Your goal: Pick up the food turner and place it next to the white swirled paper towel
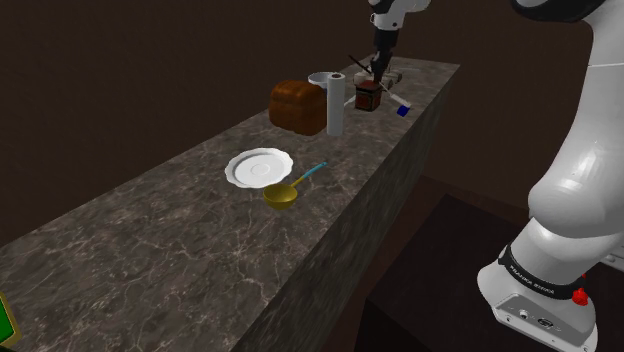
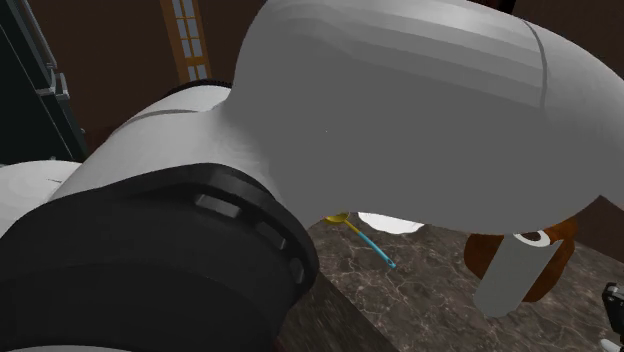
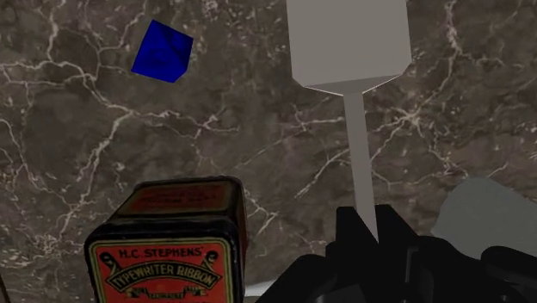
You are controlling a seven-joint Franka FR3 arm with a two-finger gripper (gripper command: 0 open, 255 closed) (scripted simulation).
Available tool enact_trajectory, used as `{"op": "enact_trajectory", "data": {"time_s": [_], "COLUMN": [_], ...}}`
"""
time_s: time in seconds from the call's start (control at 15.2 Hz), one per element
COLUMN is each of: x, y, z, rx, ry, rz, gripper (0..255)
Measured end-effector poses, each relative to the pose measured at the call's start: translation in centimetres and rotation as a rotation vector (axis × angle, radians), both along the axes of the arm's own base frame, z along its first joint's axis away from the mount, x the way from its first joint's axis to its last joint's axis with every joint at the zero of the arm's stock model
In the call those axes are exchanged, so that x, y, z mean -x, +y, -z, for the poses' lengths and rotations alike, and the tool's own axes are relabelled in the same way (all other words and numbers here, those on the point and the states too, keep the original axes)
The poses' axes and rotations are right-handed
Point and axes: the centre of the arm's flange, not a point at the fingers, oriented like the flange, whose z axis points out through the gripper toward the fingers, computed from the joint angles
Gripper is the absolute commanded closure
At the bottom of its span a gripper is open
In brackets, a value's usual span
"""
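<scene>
Currently, near to far in the shoulder view: white plate (image 1: 258, 167) mid-frame, paper towel roll (image 1: 335, 100) upper centre, typewriter ribbon tin (image 1: 368, 95) behind it. Fingers (image 3: 346, 243) clamp the grey food turner (image 3: 348, 39) by its handle at the desk's (image 1: 150, 230) far end, near a blue cube (image 3: 161, 52).

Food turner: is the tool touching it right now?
Touching. The wrist view shows the tool shut on the food turner, its black fingers pressed against the thin handle on both sides.
</scene>
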Motion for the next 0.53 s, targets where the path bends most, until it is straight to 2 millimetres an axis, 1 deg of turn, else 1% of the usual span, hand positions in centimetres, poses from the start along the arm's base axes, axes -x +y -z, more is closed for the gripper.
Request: {"op": "enact_trajectory", "data": {"time_s": [0.53], "x": [0.1], "y": [0.2], "z": [4.2], "rx": [0.0], "ry": [0.0], "rz": [0.0], "gripper": [255]}}
